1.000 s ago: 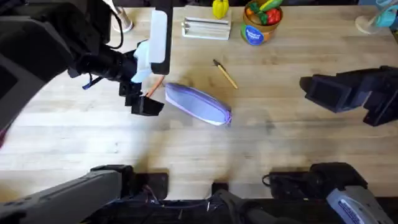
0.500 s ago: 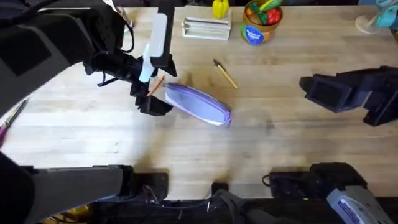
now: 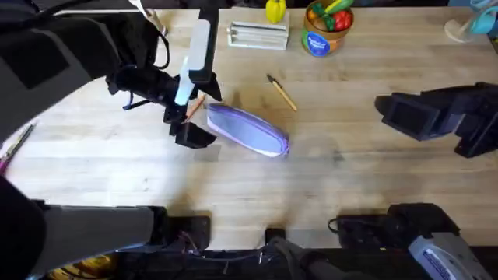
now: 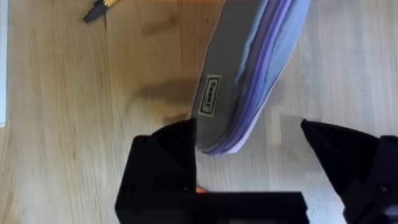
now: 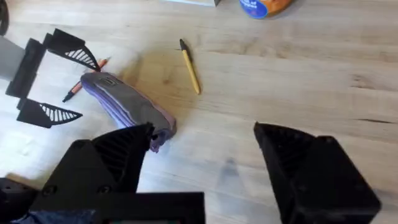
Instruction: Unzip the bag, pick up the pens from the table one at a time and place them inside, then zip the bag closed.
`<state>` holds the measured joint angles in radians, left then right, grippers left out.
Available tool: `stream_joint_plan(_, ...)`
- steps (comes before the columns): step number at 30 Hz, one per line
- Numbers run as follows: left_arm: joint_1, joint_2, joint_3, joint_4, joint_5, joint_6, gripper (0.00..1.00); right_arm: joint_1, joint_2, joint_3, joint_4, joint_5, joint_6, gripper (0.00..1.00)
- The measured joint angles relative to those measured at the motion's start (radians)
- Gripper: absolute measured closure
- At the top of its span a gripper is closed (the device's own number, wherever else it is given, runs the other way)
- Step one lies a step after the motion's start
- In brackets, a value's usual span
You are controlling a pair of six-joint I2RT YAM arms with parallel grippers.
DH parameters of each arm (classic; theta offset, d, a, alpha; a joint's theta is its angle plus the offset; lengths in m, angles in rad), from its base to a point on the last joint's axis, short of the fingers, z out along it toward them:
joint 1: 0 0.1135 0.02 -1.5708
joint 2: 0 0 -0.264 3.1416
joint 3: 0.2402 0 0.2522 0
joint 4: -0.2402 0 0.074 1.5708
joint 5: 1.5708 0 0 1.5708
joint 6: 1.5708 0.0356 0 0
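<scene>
The lavender bag [image 3: 247, 130] lies slanted mid-table with its zip closed. My left gripper [image 3: 201, 115] is open at the bag's left end; in the left wrist view that end of the bag [image 4: 249, 74] reaches between the black fingers [image 4: 165, 165]. The orange pen [image 3: 194, 106] lies partly under this gripper, beside the bag's end, and also shows as the orange pen [image 5: 84, 87] in the right wrist view. The yellowish-tan pen [image 3: 282, 92] lies behind the bag. My right gripper [image 3: 420, 117] hovers open at the table's right side, holding nothing, well away from the bag [image 5: 124, 106].
At the table's [image 3: 350, 179] back edge stand an orange can [image 3: 325, 29] of toy fruit, a white box of sticks [image 3: 258, 35] and a yellow item [image 3: 275, 9]. A metal object [image 3: 156, 27] is at the back left and a pale blue one [image 3: 471, 23] at the back right.
The left gripper has moved right toward the bag's left end and now straddles it. The bag, both pens and the right arm have stayed put.
</scene>
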<state>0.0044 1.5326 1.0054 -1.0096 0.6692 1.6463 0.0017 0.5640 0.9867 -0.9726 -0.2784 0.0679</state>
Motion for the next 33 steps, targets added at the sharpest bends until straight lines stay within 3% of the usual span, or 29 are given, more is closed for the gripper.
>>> stream_joint_plan(8, 0.000, 0.000, 0.000, 0.005, -0.016, 0.000, 0.011, 0.000, 0.000, 0.000, 0.000, 0.000, 0.000, 0.005)
stream_joint_plan(10, 0.000, 0.000, 0.000, 0.005, -0.019, 0.001, 0.240, 0.000, 0.000, 0.000, 0.000, 0.000, 0.000, 0.005)
stream_joint_plan(14, 0.001, 0.000, 0.005, 0.021, -0.026, 0.001, 0.862, 0.000, 0.000, 0.000, 0.000, 0.000, 0.000, 0.005)
stream_joint_plan(15, 0.001, 0.000, 0.008, 0.021, -0.027, 0.004, 0.930, 0.000, 0.000, 0.000, 0.000, 0.000, 0.000, 0.005)
stream_joint_plan(25, 0.001, 0.000, 0.008, 0.014, -0.031, 0.007, 0.959, 0.000, 0.000, -0.006, -0.039, -0.026, 0.197, 0.004)
stream_joint_plan(33, 0.001, 0.000, 0.008, 0.018, -0.031, 0.007, 0.959, 0.006, 0.000, -0.244, -0.015, -0.183, 0.221, 0.004)
